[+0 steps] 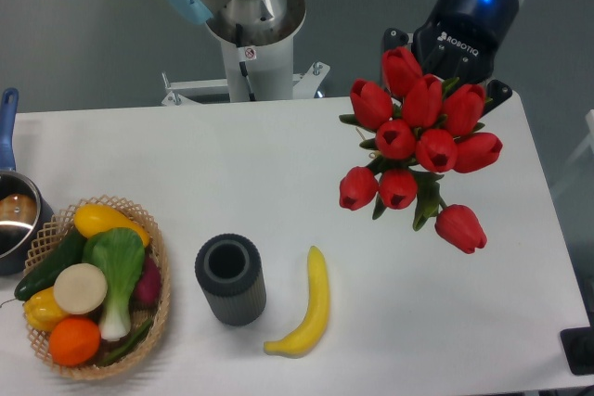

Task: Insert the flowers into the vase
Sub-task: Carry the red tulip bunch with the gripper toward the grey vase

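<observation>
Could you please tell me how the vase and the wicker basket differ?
The vase is dark grey, ribbed and empty; the wicker basket is tan, woven and full of vegetables and fruit. The vase is a narrow upright cylinder; the basket is wide and shallow. Both stand on the table.

Probably a lab: table-mounted arm base (pixel 249 34)
</observation>
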